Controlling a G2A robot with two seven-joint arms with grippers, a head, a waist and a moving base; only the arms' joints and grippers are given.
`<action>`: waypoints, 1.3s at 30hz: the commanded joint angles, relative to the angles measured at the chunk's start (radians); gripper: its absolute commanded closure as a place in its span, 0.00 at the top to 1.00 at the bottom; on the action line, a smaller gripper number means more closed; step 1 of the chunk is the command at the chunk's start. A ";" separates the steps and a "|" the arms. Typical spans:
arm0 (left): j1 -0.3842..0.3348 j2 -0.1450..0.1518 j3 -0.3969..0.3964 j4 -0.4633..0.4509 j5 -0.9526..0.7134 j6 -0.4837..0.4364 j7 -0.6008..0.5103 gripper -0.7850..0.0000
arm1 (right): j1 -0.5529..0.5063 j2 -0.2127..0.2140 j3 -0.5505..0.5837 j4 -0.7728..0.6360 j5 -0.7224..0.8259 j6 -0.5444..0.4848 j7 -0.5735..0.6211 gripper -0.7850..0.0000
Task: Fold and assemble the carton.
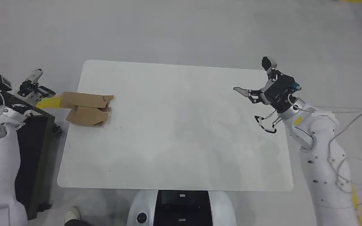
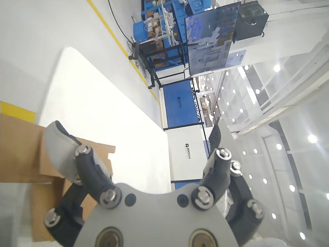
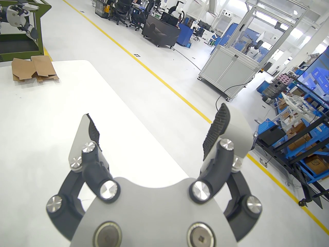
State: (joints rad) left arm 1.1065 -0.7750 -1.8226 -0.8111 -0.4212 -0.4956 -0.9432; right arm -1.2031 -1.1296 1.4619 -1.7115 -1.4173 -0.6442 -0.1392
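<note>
The flattened brown carton [image 1: 86, 108] lies at the left edge of the white table [image 1: 186, 158], its flaps folded flat. My left gripper [image 1: 35, 83] hangs off the table's left side, just beyond the carton. In the left wrist view the left gripper [image 2: 138, 134] is open and holds nothing, with the carton [image 2: 20, 150] right beside one finger. My right gripper [image 1: 251, 75] is over the table's far right corner, far from the carton. It is open and holds nothing [image 3: 155, 127], and its view shows the carton [image 3: 33, 70] across the table.
A dark green cart [image 1: 34, 164] stands close against the table's left side, below the left arm; the cart [image 3: 38, 26] is behind the carton in the right wrist view. A thin cable loop [image 1: 264, 123] hangs by the right wrist.
</note>
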 commanded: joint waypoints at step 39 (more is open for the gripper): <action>-0.287 -0.069 0.183 0.578 0.256 -0.173 0.150 1.00 | 0.000 0.000 0.000 0.000 0.000 0.000 0.000 1.00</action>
State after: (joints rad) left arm 0.8239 -0.8427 -1.6412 -0.2357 -0.1655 -0.6724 -0.7973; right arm -1.2031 -1.1296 1.4619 -1.7115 -1.4173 -0.6442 -0.1392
